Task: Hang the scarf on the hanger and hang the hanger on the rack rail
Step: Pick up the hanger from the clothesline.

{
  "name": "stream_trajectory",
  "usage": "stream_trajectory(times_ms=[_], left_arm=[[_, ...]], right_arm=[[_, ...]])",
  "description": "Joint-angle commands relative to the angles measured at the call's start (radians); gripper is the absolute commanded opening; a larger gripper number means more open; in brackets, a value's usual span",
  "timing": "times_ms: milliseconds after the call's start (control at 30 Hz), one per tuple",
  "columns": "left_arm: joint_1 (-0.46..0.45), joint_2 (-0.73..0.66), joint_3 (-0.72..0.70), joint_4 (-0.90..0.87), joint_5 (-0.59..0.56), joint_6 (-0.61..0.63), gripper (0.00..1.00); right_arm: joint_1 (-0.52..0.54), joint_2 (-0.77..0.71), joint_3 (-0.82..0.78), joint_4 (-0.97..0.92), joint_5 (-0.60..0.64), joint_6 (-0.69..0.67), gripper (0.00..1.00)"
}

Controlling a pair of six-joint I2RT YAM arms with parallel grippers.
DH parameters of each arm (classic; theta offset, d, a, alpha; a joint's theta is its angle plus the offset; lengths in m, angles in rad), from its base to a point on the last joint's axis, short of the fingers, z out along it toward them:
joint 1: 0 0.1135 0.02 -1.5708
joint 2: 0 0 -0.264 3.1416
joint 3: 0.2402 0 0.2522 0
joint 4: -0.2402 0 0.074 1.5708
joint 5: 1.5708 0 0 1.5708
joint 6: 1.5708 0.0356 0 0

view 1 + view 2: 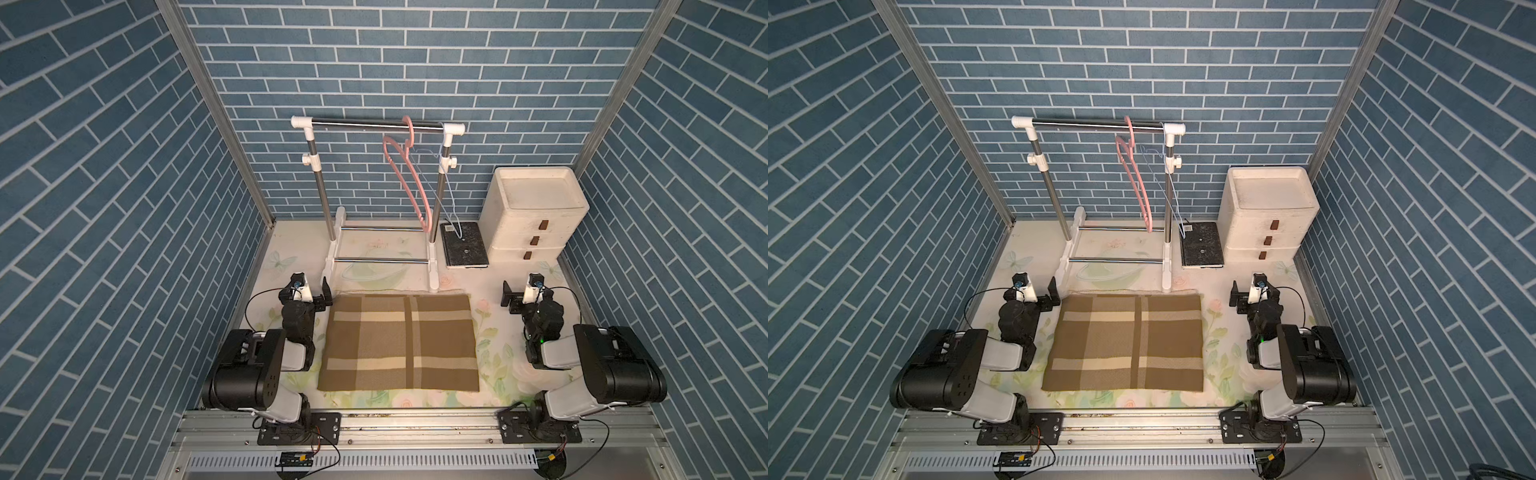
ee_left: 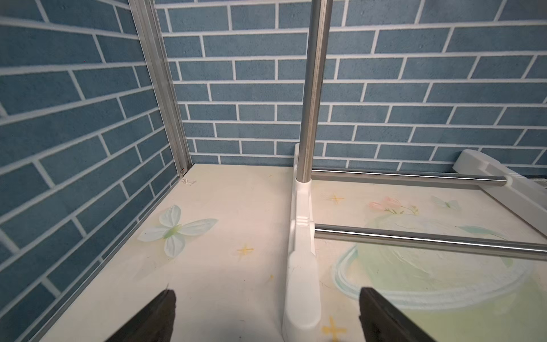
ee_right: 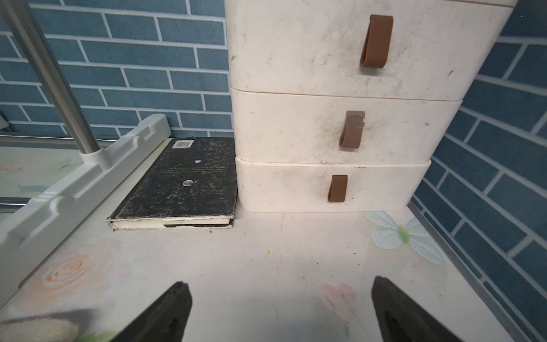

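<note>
The scarf, brown plaid with cream stripes, lies folded flat in the middle of the table in both top views. A pink hanger hangs from the right part of the rack's top rail, behind the scarf. My left gripper stands open just off the scarf's far left corner, low over the table and facing the rack's left foot. On the other side, my right gripper is open and empty, right of the scarf's far right corner.
A thin wire hanger hangs beside the pink one near the rack's right post. A black book lies flat next to a white three-drawer unit at the back right. Blue brick walls enclose three sides.
</note>
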Motion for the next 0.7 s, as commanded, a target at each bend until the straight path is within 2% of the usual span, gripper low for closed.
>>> stream_trajectory(times_ms=[0,400,500,533,600,667], left_arm=[[-0.005,0.006,0.01,-0.003,0.009,0.007,1.0],[-0.005,0.003,0.007,0.001,0.013,0.008,1.0],[-0.014,-0.082,0.01,-0.075,-0.005,0.011,1.0],[-0.015,-0.138,0.017,-0.134,-0.028,0.002,1.0],[-0.016,-0.272,0.031,-0.265,-0.075,-0.047,1.0],[-0.016,-0.41,0.05,-0.368,-0.088,-0.159,1.0]], right_arm=[[0.005,0.006,0.014,0.019,-0.006,-0.029,1.0],[0.005,0.008,0.018,0.014,-0.007,-0.029,0.99],[0.003,-0.004,0.02,-0.008,-0.008,-0.025,1.0],[0.004,-0.028,0.036,-0.061,-0.006,-0.026,1.0],[0.003,-0.102,0.108,-0.286,0.013,-0.012,1.0],[0.003,-0.185,0.204,-0.506,0.033,0.035,0.99]])
